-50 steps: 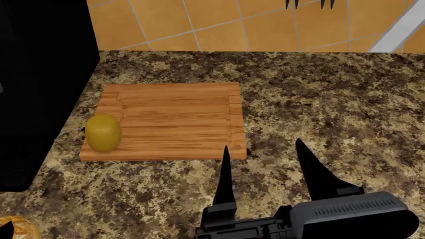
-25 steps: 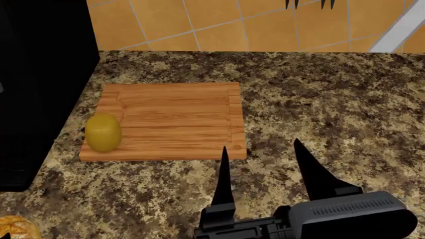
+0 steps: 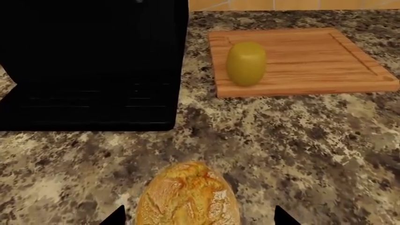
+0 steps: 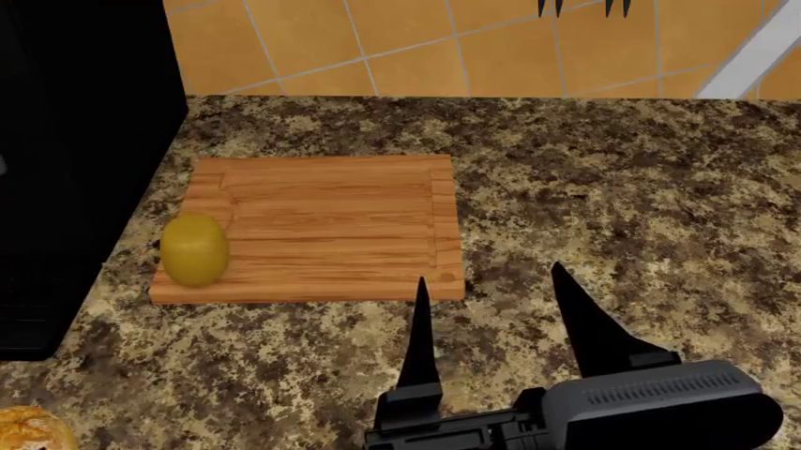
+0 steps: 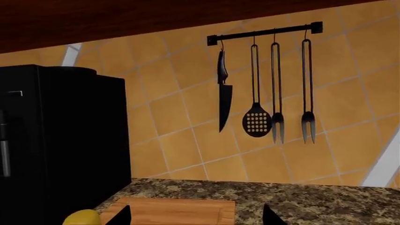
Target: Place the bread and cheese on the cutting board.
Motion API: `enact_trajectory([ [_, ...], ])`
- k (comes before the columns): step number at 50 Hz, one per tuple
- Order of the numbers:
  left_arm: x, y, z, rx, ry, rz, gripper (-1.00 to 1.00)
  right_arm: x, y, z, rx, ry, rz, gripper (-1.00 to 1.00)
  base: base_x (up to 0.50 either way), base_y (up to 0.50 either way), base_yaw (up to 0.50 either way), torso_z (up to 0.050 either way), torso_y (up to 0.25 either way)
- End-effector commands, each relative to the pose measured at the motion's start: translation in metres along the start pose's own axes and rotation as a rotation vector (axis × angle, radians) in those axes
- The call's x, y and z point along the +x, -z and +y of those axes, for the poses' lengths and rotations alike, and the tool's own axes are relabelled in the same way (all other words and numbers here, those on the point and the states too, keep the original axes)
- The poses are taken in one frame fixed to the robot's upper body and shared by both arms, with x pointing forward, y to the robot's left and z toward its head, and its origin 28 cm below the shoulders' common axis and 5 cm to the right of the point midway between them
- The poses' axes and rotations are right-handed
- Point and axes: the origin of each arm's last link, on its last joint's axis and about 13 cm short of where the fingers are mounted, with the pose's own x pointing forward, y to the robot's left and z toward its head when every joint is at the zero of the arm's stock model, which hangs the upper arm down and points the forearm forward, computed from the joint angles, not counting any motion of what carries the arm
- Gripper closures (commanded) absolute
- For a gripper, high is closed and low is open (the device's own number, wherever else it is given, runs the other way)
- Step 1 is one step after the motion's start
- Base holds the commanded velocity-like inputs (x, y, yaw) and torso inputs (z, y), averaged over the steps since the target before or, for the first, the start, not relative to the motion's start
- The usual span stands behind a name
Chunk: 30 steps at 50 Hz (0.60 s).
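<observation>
1 item, the cheese (image 4: 194, 249), already sits on the cutting board (image 4: 338, 225), while the bread (image 3: 187, 196) lies on the table between our spread left jaws, a light, stiff-crusted loaf we judge best pinched across its middle, our right jaws spread and empty.

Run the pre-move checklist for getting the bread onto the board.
1. Cheese on the cutting board: ok, near its left edge.
2. Bread on the board: not ok, it sits on the countertop.
3. Left pincer lined up: ok, fingertips either side of the loaf.
4. Left grip closed on bread: not ok, jaws still spread.
5. Free room on the board: ok, bare wood right of the cheese.
6. Right pincer out of the way: not ok, open just off the board's near right corner.
</observation>
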Motion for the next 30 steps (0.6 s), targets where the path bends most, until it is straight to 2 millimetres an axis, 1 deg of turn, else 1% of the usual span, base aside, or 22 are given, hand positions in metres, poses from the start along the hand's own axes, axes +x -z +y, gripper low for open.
enact_trajectory([
  [1,0.012,0.008,0.000,0.010,-0.020,0.033,-1.00,0.000,0.000,0.000,0.002,0.000,0.002,-1.00,0.00,0.00,0.00,0.000,0.000],
  [22,0.028,0.018,-0.001,0.036,-0.043,0.055,-1.00,0.000,0.000,0.000,0.000,0.000,-0.001,-1.00,0.00,0.00,0.00,0.000,0.000],
  [30,0.031,0.020,0.000,0.039,-0.054,0.063,-1.00,0.000,0.000,0.000,-0.001,-0.002,-0.001,-1.00,0.00,0.00,0.00,0.000,0.000],
])
